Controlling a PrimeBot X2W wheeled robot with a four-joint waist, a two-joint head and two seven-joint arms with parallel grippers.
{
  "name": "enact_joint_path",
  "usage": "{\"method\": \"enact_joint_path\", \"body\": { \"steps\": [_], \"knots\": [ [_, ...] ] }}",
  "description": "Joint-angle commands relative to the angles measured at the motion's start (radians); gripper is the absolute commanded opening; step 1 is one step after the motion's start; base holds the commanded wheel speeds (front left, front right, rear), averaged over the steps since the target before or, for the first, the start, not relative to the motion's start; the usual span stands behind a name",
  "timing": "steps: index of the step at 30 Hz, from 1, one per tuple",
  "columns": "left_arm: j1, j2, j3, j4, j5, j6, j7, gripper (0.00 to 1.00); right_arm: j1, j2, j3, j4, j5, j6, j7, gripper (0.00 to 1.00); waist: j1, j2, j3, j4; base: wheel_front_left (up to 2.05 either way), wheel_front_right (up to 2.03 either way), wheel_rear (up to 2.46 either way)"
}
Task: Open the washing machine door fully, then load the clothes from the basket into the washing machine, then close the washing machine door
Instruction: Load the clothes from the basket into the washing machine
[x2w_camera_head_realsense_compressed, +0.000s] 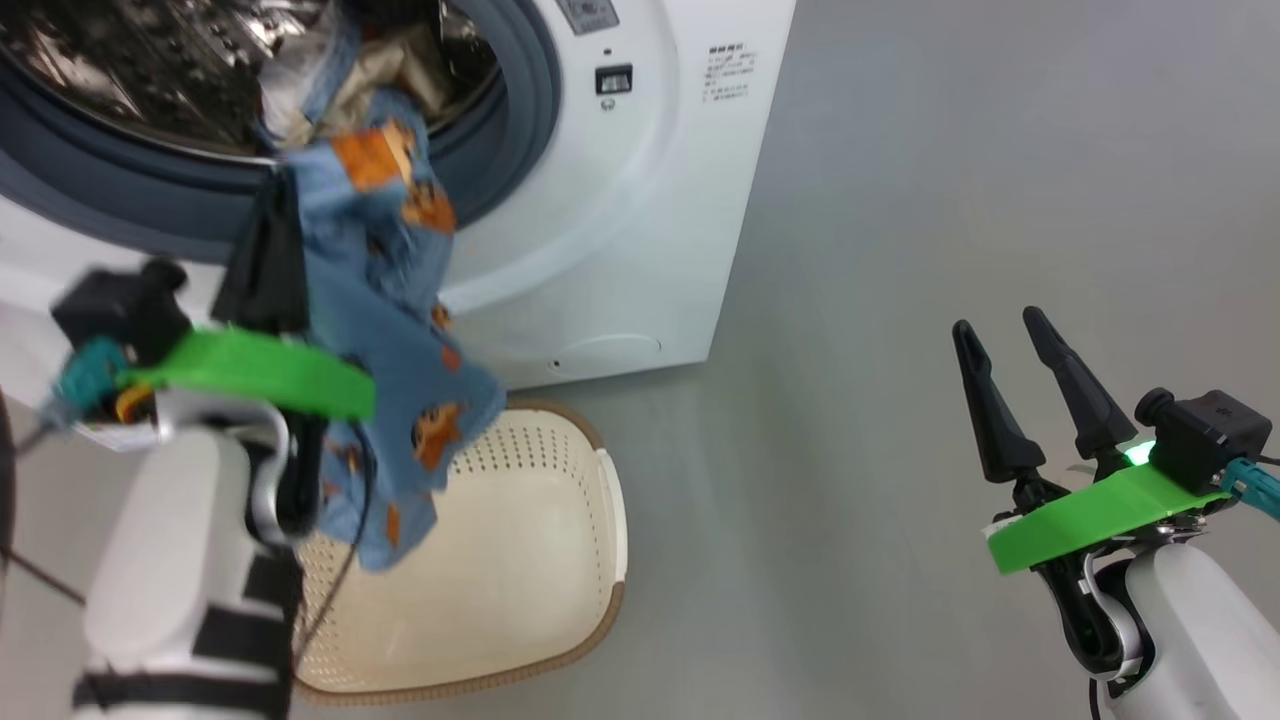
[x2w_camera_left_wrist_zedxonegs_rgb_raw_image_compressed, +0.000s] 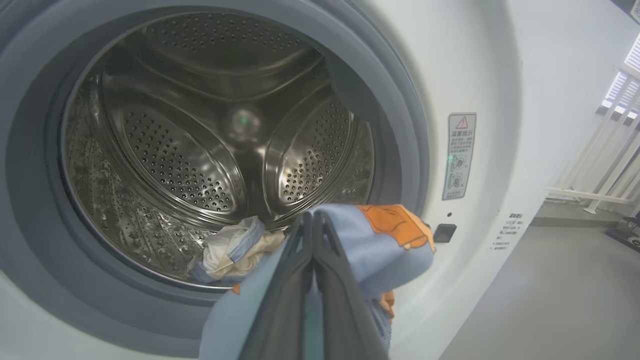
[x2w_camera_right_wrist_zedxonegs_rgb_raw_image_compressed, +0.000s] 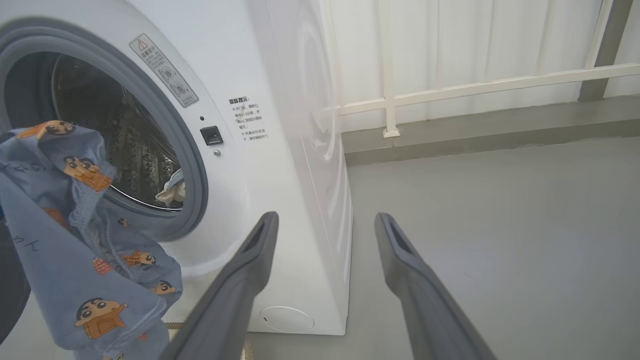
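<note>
My left gripper (x2w_camera_head_realsense_compressed: 272, 185) is shut on the light blue garment (x2w_camera_head_realsense_compressed: 400, 330) with orange cartoon prints, holding it at the lower rim of the white washing machine (x2w_camera_head_realsense_compressed: 640, 200) opening. The cloth hangs down over the cream basket (x2w_camera_head_realsense_compressed: 520, 560), whose inside is bare. In the left wrist view the gripper (x2w_camera_left_wrist_zedxonegs_rgb_raw_image_compressed: 314, 220) points into the steel drum (x2w_camera_left_wrist_zedxonegs_rgb_raw_image_compressed: 200, 150), where the cream garment (x2w_camera_left_wrist_zedxonegs_rgb_raw_image_compressed: 235, 250) with blue trim lies at the bottom. My right gripper (x2w_camera_head_realsense_compressed: 1000, 325) is open in the air at the right, away from the machine. The door is open, its dark edge just in view at the left.
Grey rubber gasket (x2w_camera_left_wrist_zedxonegs_rgb_raw_image_compressed: 400, 125) rings the drum opening. Bare grey floor (x2w_camera_head_realsense_compressed: 950, 200) spreads to the right of the machine. A white railing (x2w_camera_right_wrist_zedxonegs_rgb_raw_image_compressed: 475, 85) and pale curtain stand behind it.
</note>
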Motion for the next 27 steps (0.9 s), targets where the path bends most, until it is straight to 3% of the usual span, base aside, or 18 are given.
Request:
{"method": "enact_joint_path", "body": {
  "steps": [1,14,27],
  "knots": [
    [-0.089,0.038,0.03,0.03,0.003,0.004,0.001,0.0,-0.025,-0.018,0.018,-0.029,-0.006,0.005,-0.008,1.0,-0.0001,0.0,0.054,-0.01,0.0,0.0,0.0],
    [-0.435,0.089,0.034,0.418,0.031,-0.01,-0.047,0.0,-0.073,-0.034,0.013,-0.073,-0.03,0.005,-0.008,1.0,-0.0001,0.0,0.25,-0.1,0.0,0.0,0.0],
    [-0.767,0.179,0.029,0.597,0.08,-0.006,-0.067,0.0,-0.119,0.039,0.016,-0.111,-0.047,0.005,-0.008,1.0,-0.0001,0.0,0.477,-0.178,0.0,0.0,0.0]
  ]
}}
